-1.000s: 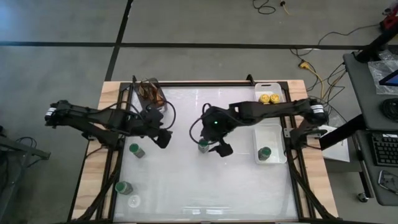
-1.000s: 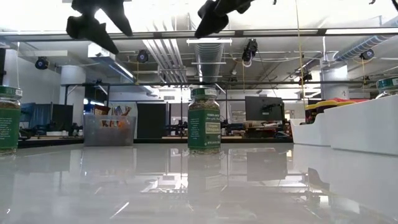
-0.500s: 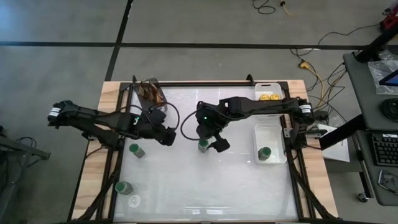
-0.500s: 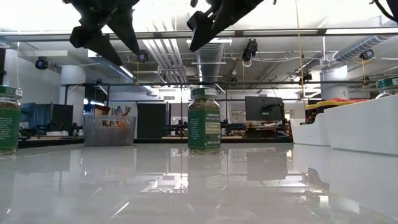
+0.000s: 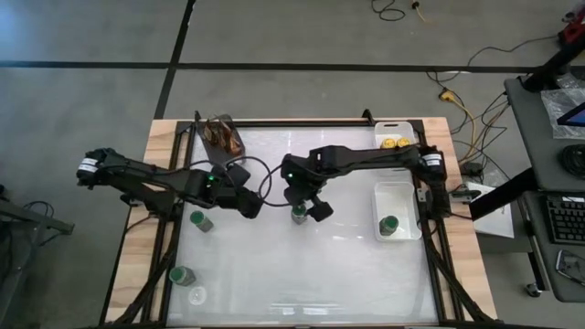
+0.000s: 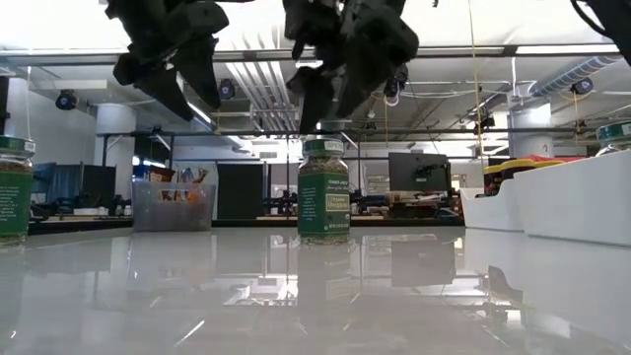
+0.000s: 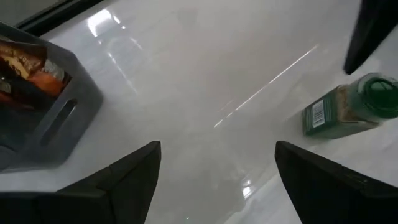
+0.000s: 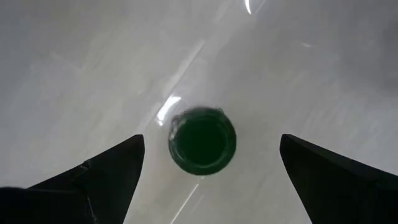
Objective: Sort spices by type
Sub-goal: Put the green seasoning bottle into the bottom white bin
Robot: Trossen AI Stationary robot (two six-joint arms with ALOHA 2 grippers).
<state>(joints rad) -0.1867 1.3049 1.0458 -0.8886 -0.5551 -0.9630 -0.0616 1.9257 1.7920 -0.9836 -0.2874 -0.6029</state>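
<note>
Both arms have shifted over the last second: the right gripper (image 5: 300, 203) has dropped lower over the green-lidded jar (image 5: 298, 215) standing mid-surface, and the left gripper (image 5: 251, 206) has slid closer to that same jar from the other side. In the right wrist view the green lid (image 8: 202, 140) sits centred between the two dark fingers (image 8: 102, 171), which are spread as wide as they go and hold nothing. The left gripper's fingers are partly open and empty; in its wrist view the jar (image 7: 348, 112) shows off to one side.

Sorting looks partly done. The small far tray (image 5: 391, 130) holds two yellow objects (image 5: 396, 143). The larger white tray (image 5: 398, 195) beside it holds one green-lidded jar (image 5: 388, 225). Left to move, by my reading, are the central jar, a green-lidded jar (image 5: 199, 220) near the left gripper, another green-lidded jar (image 5: 182, 275) at the near left corner, and something pale and round (image 5: 196, 295) just beside it, which I cannot identify. A grey bin of wrapped snacks (image 5: 222, 134) stands at the far left of the surface (image 5: 302, 274), apart from the sorting.
</note>
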